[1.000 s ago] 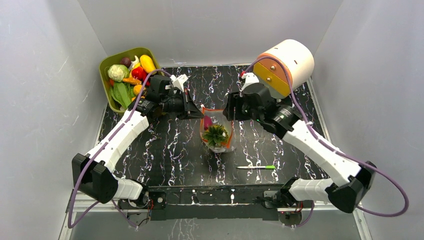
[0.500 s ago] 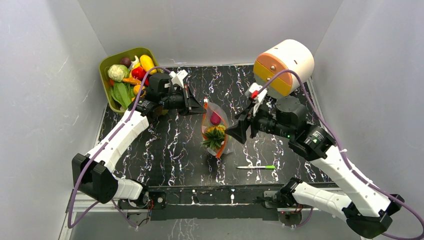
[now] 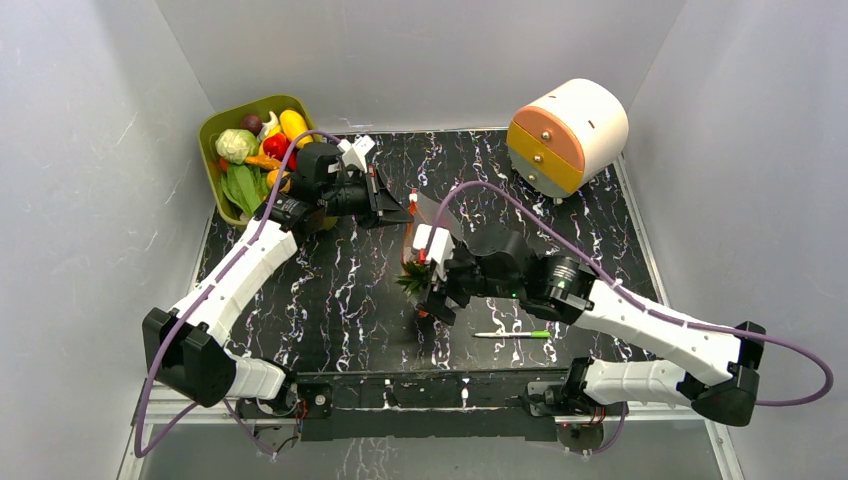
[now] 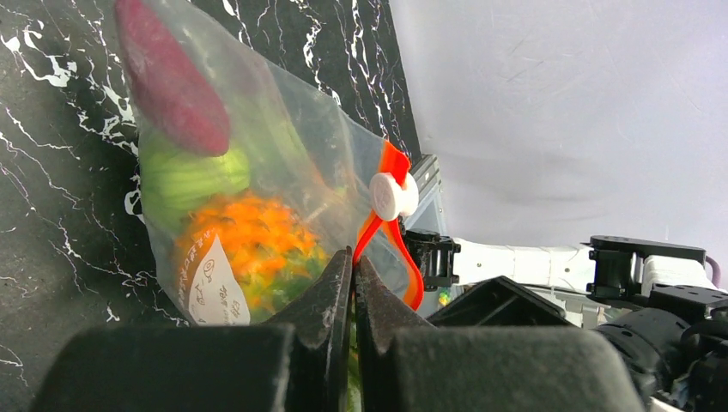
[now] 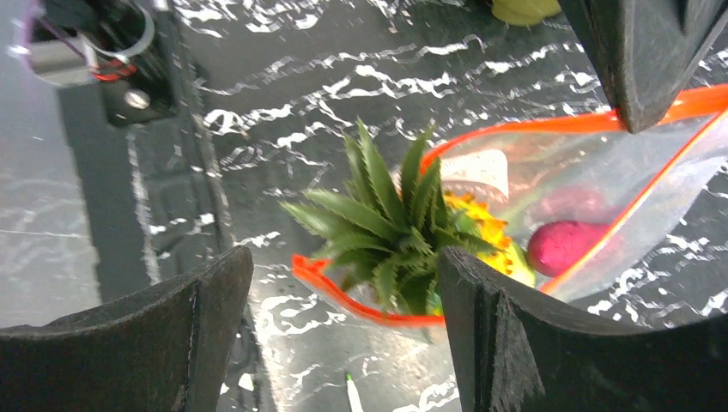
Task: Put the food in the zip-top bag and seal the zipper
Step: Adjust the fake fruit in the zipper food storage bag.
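Note:
The zip-top bag [image 4: 283, 129] hangs clear and crinkly from my left gripper [image 4: 353, 257], which is shut on its edge just below the zipper [image 4: 391, 236] and white slider [image 4: 394, 196]. Inside sit food pieces: a purple one [image 4: 167, 81], a green one [image 4: 185, 176] and an orange pineapple [image 4: 249, 240]. The pineapple's green crown [image 5: 386, 223] sticks out past the zipper [image 5: 343, 296] at the open mouth. My right gripper [image 5: 343, 262] stands open around that mouth, touching nothing. In the top view the right gripper [image 3: 437, 290] covers most of the bag [image 3: 416, 228]; the left gripper [image 3: 395, 213] holds the far corner.
A green bin [image 3: 212, 125] with several more toy vegetables stands at the back left. A round white-and-orange drawer unit [image 3: 568, 130] sits back right. A thin green-and-white pen [image 3: 512, 334] lies on the black marbled table near the front, right of the bag.
My right arm swung from the far right of the bag round to its near end and came to the mouth, its jaws opening wider. The left gripper kept its hold; the bag turned slightly.

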You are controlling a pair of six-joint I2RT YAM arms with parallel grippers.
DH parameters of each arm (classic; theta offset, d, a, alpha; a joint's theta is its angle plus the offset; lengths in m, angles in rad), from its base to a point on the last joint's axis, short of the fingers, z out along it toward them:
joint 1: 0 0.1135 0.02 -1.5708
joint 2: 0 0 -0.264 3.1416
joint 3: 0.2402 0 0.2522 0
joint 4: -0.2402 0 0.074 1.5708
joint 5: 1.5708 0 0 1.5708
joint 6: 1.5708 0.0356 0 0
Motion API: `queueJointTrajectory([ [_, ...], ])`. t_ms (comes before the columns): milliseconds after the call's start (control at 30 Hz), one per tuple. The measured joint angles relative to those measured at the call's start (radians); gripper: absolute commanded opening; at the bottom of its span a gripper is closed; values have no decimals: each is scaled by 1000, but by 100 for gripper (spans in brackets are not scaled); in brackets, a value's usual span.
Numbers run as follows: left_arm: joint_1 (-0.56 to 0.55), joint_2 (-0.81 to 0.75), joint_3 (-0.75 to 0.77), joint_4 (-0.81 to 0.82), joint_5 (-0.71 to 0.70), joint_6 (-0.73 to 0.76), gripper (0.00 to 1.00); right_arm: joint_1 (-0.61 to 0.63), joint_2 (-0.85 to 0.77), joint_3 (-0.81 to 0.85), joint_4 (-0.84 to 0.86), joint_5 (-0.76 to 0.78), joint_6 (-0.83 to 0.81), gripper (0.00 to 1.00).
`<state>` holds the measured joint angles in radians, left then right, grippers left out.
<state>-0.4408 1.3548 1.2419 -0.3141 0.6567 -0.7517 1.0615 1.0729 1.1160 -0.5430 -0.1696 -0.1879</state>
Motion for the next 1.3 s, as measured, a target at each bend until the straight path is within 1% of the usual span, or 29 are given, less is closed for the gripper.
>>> queueJointTrajectory([
  [200, 0, 0, 0, -5, 0, 3, 0, 17, 34, 0, -23, 155, -88, 73],
  [267, 0, 0, 0, -5, 1, 7, 0, 17, 35, 0, -22, 192, -107, 69],
  [367, 0, 0, 0, -5, 1, 8, 0, 17, 44, 0, -21, 234, -128, 58],
  [600, 0, -1, 0, -6, 3, 11, 0, 19, 67, 0, 24, 307, -112, 19],
  [767, 0, -4, 0, -11, 6, 40, 0, 19, 66, 0, 60, 356, -55, 1],
  [800, 0, -6, 1, -17, 6, 51, 0, 19, 66, 0, 69, 373, -32, 0],
  [1000, 0, -21, 7, -52, 11, 114, 0, 19, 76, 32, 64, 503, 149, 0],
  [1133, 0, -35, 7, -29, 43, 121, 0, 19, 107, 75, 32, 608, 271, 0],
  [1300, 0, -51, 7, 1, 70, 121, 0, 18, 153, 141, -43, 676, 367, 0],
])
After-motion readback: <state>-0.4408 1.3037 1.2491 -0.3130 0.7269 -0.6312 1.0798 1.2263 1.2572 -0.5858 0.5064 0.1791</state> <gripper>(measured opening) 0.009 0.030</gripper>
